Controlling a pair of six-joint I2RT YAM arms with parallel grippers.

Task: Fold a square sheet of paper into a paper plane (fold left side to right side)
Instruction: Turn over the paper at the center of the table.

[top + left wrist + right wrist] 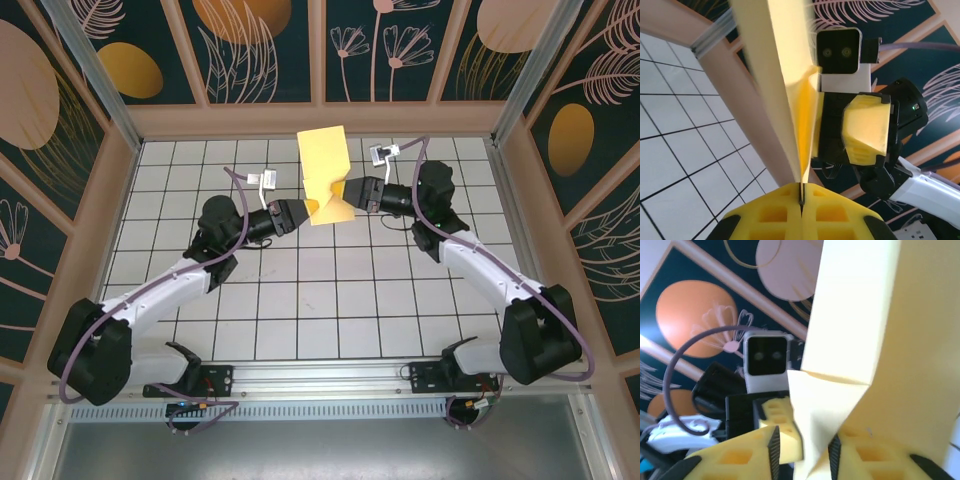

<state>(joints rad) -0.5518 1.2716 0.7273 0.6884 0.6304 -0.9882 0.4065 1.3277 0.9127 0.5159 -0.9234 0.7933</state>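
We pinch the yellow paper point(323, 160) tight in our left tool point(801, 195), while opposite it our right tool point(804, 452) has its jaws parted around the paper.

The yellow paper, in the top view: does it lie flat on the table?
No, the yellow paper stands up bent, with its lower part between the left hand and the right hand.

Obstacles, raised at far centre: your left hand point(303, 212) and right hand point(345, 194), tips nearly meeting, with the square sheet of paper point(322, 160) standing up between them.
Bounds: back wall point(320, 120) close behind the paper; side walls point(100, 220).
Free: your worktop point(330, 300), middle and near rows, below and in front of both hands.
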